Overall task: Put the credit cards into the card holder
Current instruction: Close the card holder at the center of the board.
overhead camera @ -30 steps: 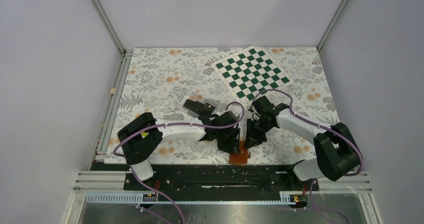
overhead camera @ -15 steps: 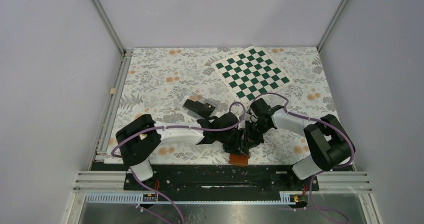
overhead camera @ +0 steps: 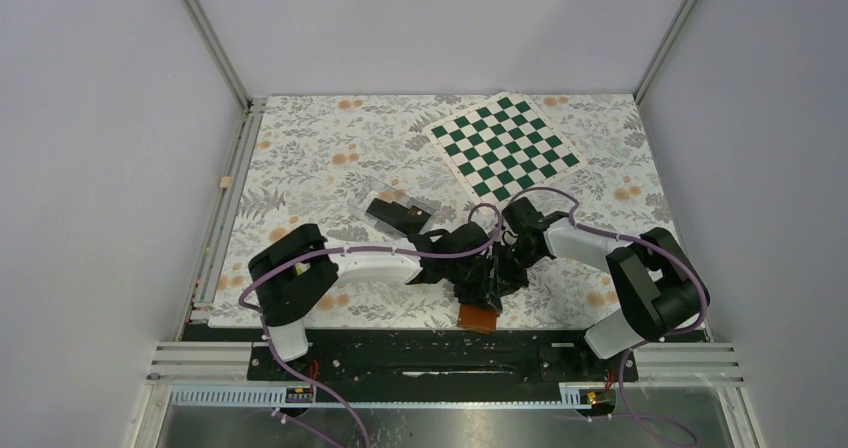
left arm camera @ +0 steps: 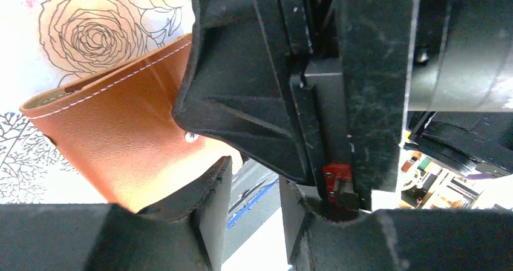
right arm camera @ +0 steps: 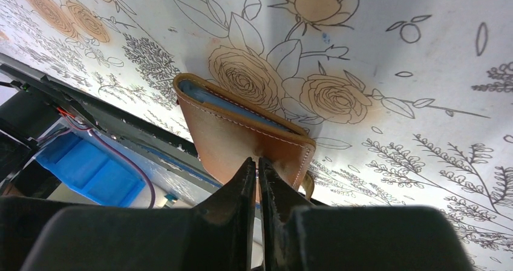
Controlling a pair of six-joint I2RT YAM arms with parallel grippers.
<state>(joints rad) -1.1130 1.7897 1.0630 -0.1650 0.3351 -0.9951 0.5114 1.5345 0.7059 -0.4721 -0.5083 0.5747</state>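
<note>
Floral mat (overhead camera: 300,158) | left end effector (left arm camera: 254,189) open | right end effector (right arm camera: 255,164) crowding it, perhaps pinching card holder (right arm camera: 239,132)

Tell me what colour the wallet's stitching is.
White, running along the edges of the tan-brown wallet; clearest in the right wrist view.

I see white links (overhead camera: 365,262), bulky black joints and thin purple cables (overhead camera: 484,210) on both arms, with black left gripper (left arm camera: 251,222) and right gripper (right arm camera: 257,198).
</note>
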